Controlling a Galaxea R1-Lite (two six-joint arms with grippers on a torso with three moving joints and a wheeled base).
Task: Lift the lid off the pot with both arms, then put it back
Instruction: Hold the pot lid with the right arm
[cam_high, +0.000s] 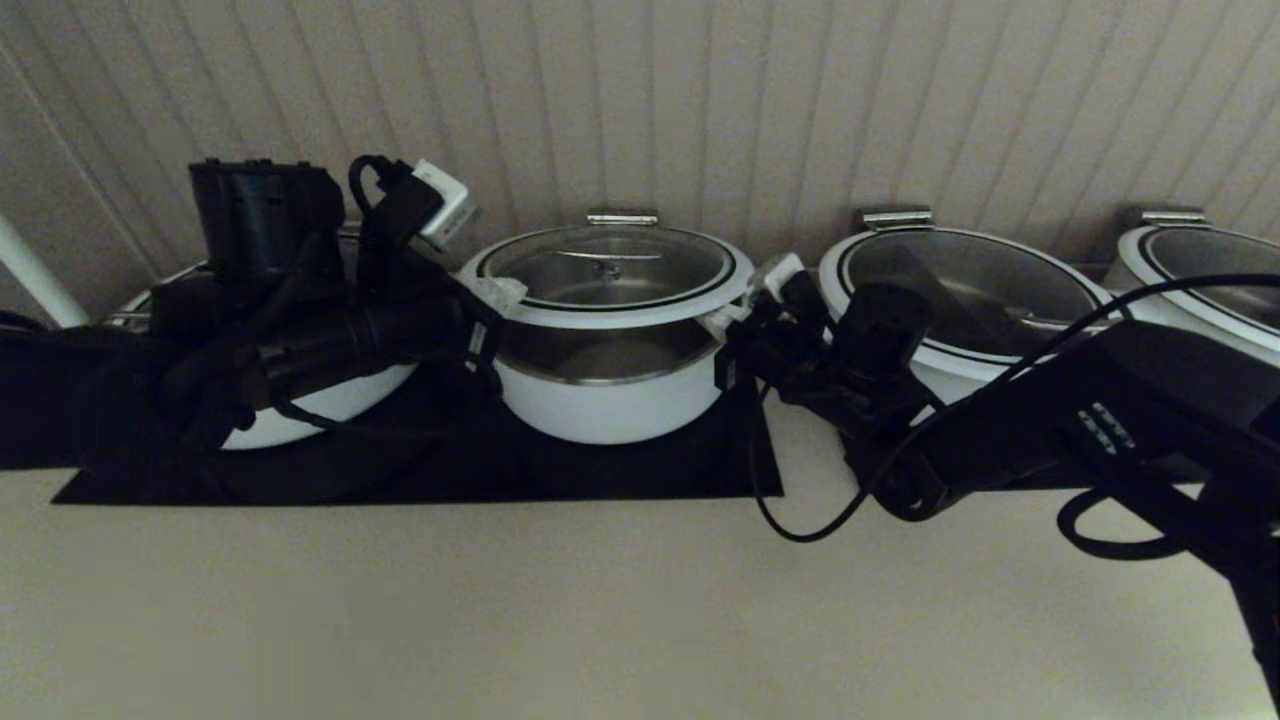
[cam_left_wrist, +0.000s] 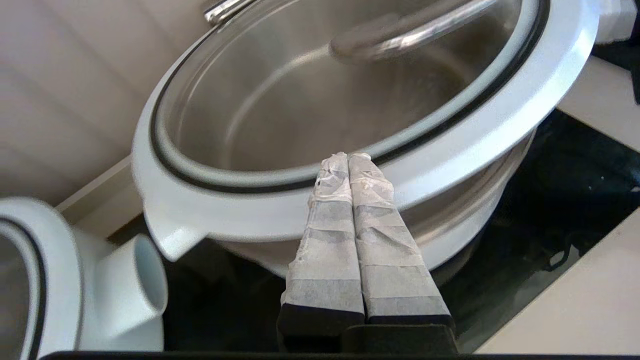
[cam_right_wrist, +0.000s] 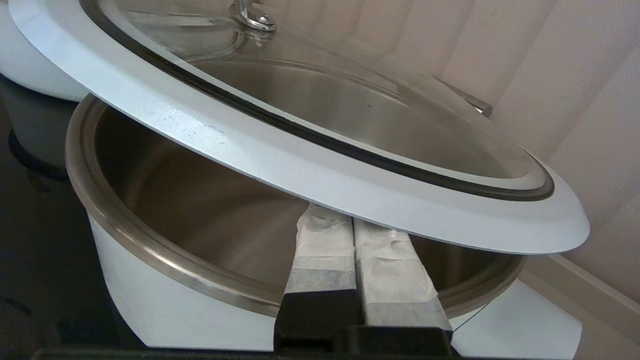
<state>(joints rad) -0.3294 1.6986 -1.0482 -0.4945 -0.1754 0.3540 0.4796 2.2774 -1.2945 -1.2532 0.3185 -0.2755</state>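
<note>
The lid (cam_high: 612, 312), glass with a broad white rim and a steel loop handle, hangs tilted above the pot (cam_high: 610, 410), with a gap showing the steel inner bowl. My left gripper (cam_high: 497, 292) is shut at the lid's left edge. In the left wrist view its fingers (cam_left_wrist: 348, 157) lie pressed together across the white rim (cam_left_wrist: 450, 145). My right gripper (cam_high: 735, 312) is shut at the lid's right edge. In the right wrist view its shut fingers (cam_right_wrist: 352, 222) reach under the raised rim (cam_right_wrist: 320, 170), above the pot's open mouth (cam_right_wrist: 150, 295); the tips are hidden.
Similar white pots stand in a row on either side: one at the left (cam_high: 330, 400), partly behind my left arm, and two at the right (cam_high: 960, 290) (cam_high: 1200, 270). A black mat (cam_high: 640, 470) lies under the pots. A ribbed wall is close behind.
</note>
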